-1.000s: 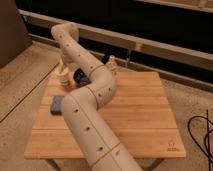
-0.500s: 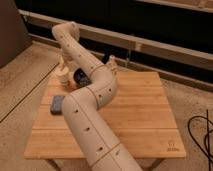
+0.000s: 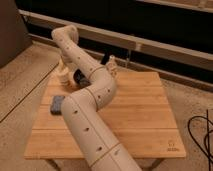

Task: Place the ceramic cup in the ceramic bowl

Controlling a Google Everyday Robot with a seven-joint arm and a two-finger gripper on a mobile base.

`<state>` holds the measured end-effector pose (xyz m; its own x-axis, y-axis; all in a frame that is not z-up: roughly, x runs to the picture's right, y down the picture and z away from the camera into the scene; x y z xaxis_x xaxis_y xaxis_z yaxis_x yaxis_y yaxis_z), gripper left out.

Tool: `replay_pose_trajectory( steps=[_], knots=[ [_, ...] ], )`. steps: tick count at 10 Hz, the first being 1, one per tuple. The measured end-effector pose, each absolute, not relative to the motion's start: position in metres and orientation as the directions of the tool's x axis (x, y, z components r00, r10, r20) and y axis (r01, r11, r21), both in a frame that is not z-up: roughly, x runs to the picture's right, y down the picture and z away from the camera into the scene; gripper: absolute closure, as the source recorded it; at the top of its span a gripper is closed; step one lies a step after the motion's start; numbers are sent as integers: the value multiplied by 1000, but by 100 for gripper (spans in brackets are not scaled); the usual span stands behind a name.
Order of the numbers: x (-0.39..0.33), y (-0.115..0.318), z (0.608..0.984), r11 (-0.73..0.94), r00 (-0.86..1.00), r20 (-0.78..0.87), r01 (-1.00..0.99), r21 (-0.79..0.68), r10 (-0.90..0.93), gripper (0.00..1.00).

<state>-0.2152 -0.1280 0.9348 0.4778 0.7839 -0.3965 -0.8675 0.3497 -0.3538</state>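
The cream-beige ceramic cup (image 3: 63, 78) stands near the far left edge of the wooden table (image 3: 135, 115). The dark ceramic bowl (image 3: 80, 77) sits just right of the cup, and my arm hides much of it. My gripper (image 3: 62, 66) hangs down from the wrist right over the cup, well above its top. My arm (image 3: 92, 100) sweeps from the bottom of the view across the table's left half.
A small grey-blue block (image 3: 57, 104) lies on the table's left side, in front of the cup. A small pale upright object (image 3: 111, 65) stands at the far edge. Dark cables (image 3: 200, 135) lie on the floor at the right. A dark wall with a ledge runs behind the table.
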Motion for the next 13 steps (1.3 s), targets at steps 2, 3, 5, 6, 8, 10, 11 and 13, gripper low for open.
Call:
replay_pose_trajectory(
  steps=[2, 3, 5, 6, 8, 10, 11, 13],
  knots=[
    [-218, -120, 935, 354, 499, -402, -853, -382, 768, 48],
    [-219, -118, 935, 355, 505, -403, -849, -392, 763, 58],
    [-222, -116, 933, 350, 512, -402, -842, -410, 759, 82],
    [-222, -116, 931, 345, 510, -403, -842, -415, 760, 92],
    [-220, -121, 927, 344, 507, -399, -843, -414, 764, 100],
    [-216, -144, 912, 347, 492, -370, -851, -393, 788, 100],
    [-214, -159, 903, 354, 487, -348, -855, -379, 801, 100],
    [-211, -185, 884, 361, 474, -309, -862, -356, 825, 100]
  ],
)
